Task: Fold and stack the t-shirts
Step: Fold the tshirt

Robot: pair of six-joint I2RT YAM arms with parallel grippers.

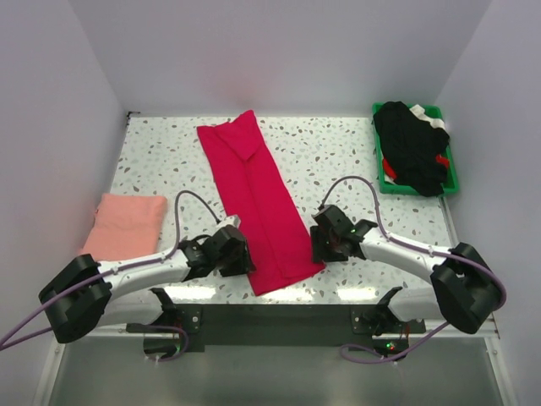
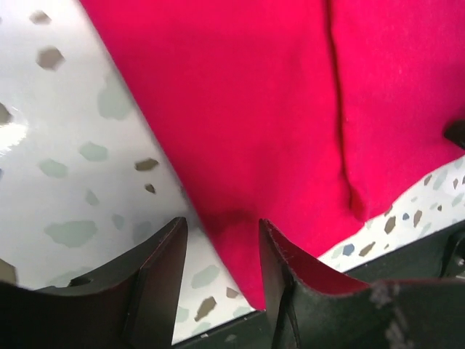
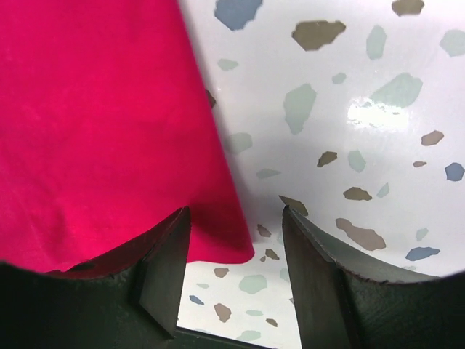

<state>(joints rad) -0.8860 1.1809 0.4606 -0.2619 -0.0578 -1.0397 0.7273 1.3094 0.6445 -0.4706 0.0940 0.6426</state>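
Your red t-shirt [image 1: 258, 207] lies in the middle of the surface [image 1: 338, 152]. It is folded into one long, thin strip that runs from the far side down toward you on a slant. The cloth looks soft and smooth, with a long fold line down it.

Your left end effector [image 2: 221, 225] is low at the near left edge of the strip. Its two dark fingers stand partly apart and hold nothing. The red edge runs through the gap between them, and one finger is over the cloth.

Your right end effector [image 3: 236, 214] is low at the near right corner of the strip. Its fingers stand wide apart and hold nothing too. The red corner pokes under one finger, and the other finger is over the bare surface.

The surface is white and shiny, with little grey and brown specks.

The pink t-shirt [image 1: 127, 224] lies folded flat at the left side, well apart from the red one. A green bin [image 1: 385, 184] sits in the far right corner with black clothes [image 1: 414, 148] piled in it.
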